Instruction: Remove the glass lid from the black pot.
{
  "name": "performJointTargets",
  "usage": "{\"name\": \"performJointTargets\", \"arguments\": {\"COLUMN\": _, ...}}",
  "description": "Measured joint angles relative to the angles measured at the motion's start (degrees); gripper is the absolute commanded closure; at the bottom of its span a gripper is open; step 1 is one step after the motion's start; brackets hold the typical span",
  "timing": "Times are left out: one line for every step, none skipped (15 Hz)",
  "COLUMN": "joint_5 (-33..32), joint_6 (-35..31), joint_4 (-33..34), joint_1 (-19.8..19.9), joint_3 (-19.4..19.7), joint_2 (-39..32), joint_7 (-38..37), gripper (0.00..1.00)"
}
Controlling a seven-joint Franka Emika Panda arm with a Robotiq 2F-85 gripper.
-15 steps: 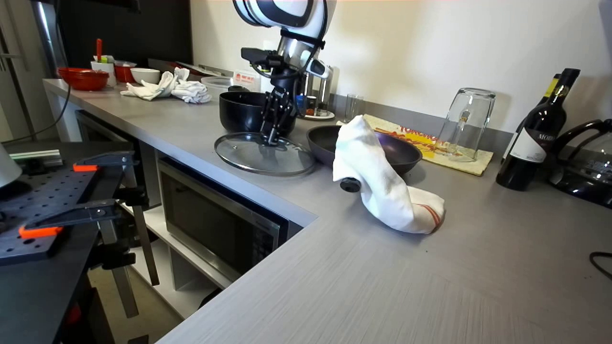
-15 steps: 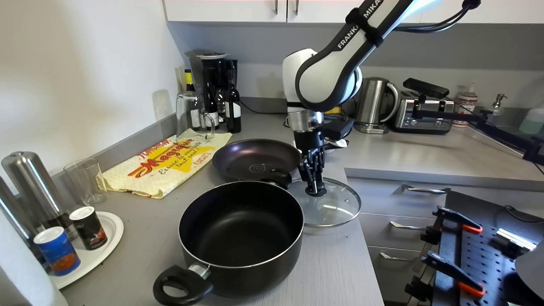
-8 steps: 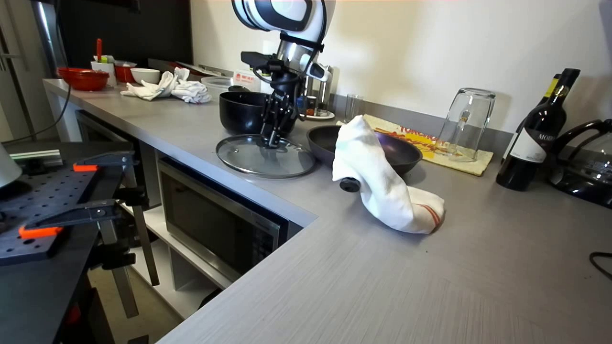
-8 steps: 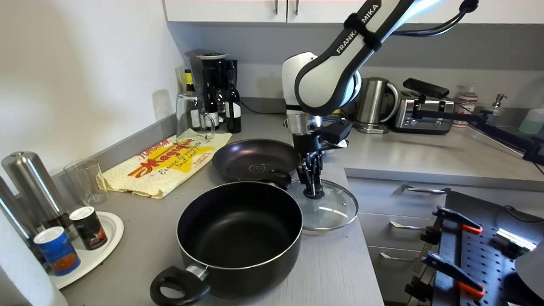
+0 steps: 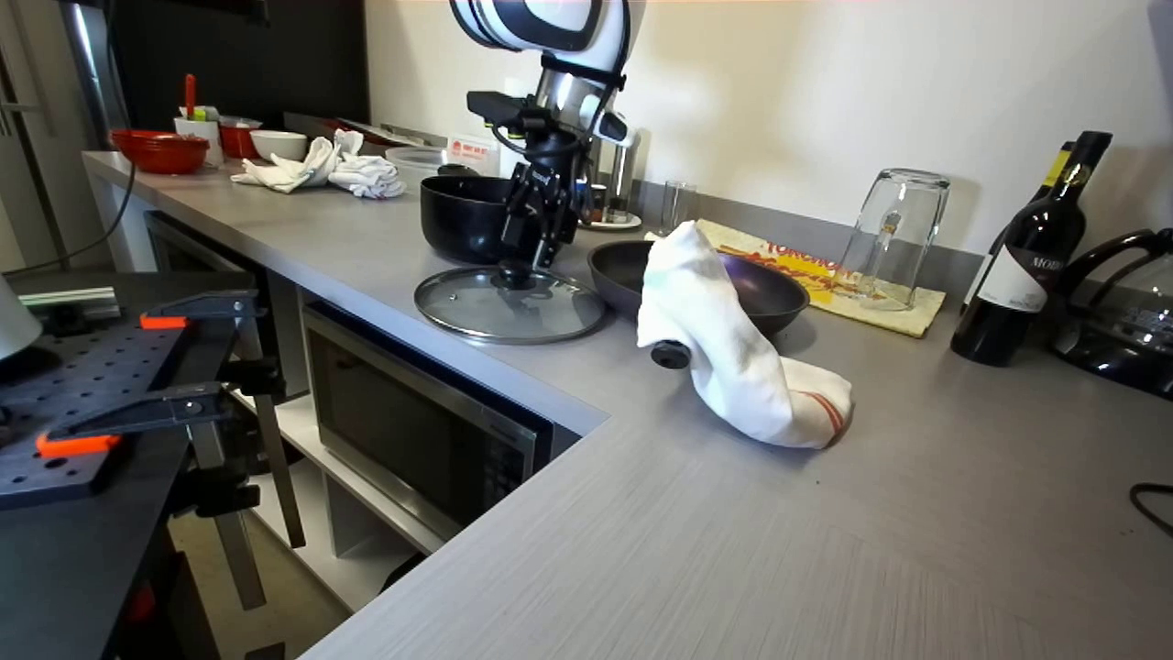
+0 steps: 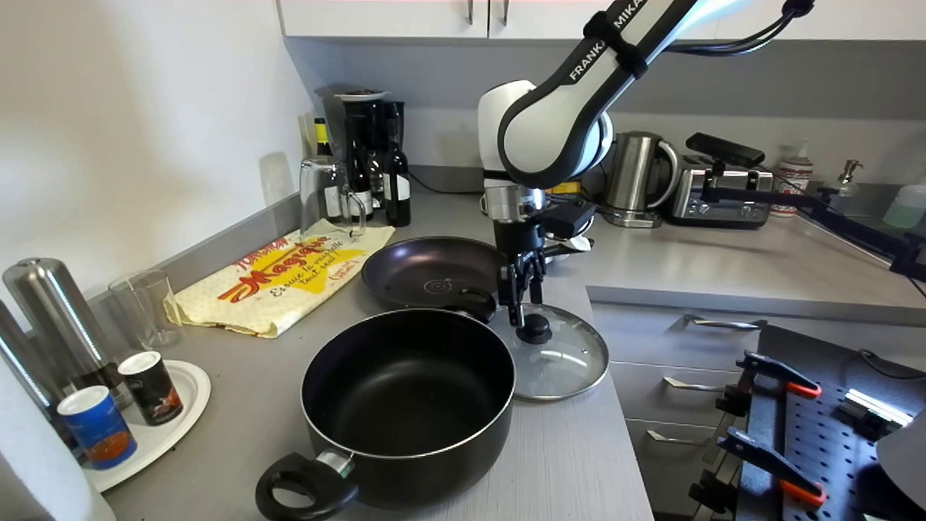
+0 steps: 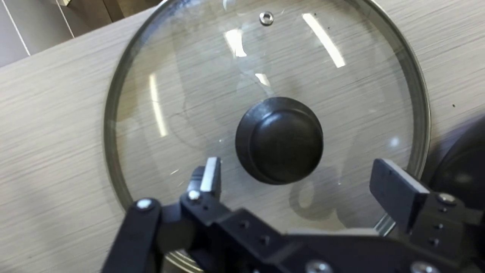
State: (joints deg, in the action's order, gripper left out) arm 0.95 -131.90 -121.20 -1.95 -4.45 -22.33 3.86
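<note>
- Beneath the spread jaws, in the wrist view, we find the glass lid [image 7: 250, 89] flat on the tabletop [image 7: 49, 129], its dark knob [image 7: 279, 141] near the picture's middle. The jaws are released, wide apart, gripping nothing. Along their span the knob falls between the two fingers [image 7: 210, 178], nearer the one at the picture's left; yet it sits ahead of both tips, toward the picture's top — so the line of closing seems to miss its centre. Round as it is, it offers no long axis for us to match.
- Close beside the frying pan [image 5: 770, 298], in an exterior view, we see the lid near the tabletop's edge, the fingers above its knob, the lower one off to the picture's right.
- Next to the uncovered black pot [image 6: 456, 470], in an exterior view, we see the jaws just to the picture's left of the knob, and the pot hides part of the lid's rim; whether lid and pot touch, we cannot tell. We judge the removal done, so the coming move would call for raising the jaws straight up — a sideways start could catch the knob and drag the lid.
</note>
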Motion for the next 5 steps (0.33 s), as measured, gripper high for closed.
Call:
{"name": "performJointTargets", "arguments": {"joint_5": 0.1, "joint_6": 0.0, "joint_4": 0.1, "joint_1": 0.0, "joint_3": 0.0, "joint_2": 0.0, "joint_7": 0.1, "gripper": 0.0}}
{"name": "performJointTargets", "arguments": {"joint_5": 0.1, "joint_6": 0.0, "joint_4": 0.2, "joint_1": 0.0, "joint_3": 0.0, "joint_2": 0.1, "joint_7": 0.2, "gripper": 0.0}}
{"name": "performJointTargets", "arguments": {"joint_5": 0.2, "joint_6": 0.0, "joint_4": 0.3, "joint_1": 0.0, "joint_3": 0.0, "joint_2": 0.1, "joint_7": 0.3, "gripper": 0.0}}
{"name": "performJointTargets", "arguments": {"joint_5": 0.2, "joint_6": 0.0, "joint_4": 0.4, "joint_1": 0.0, "joint_3": 0.0, "joint_2": 0.1, "joint_7": 0.3, "gripper": 0.0}}
{"name": "performJointTargets", "arguments": {"joint_5": 0.2, "joint_6": 0.0, "joint_4": 0.4, "joint_1": 0.0, "joint_3": 0.0, "joint_2": 0.0, "joint_7": 0.3, "gripper": 0.0}}
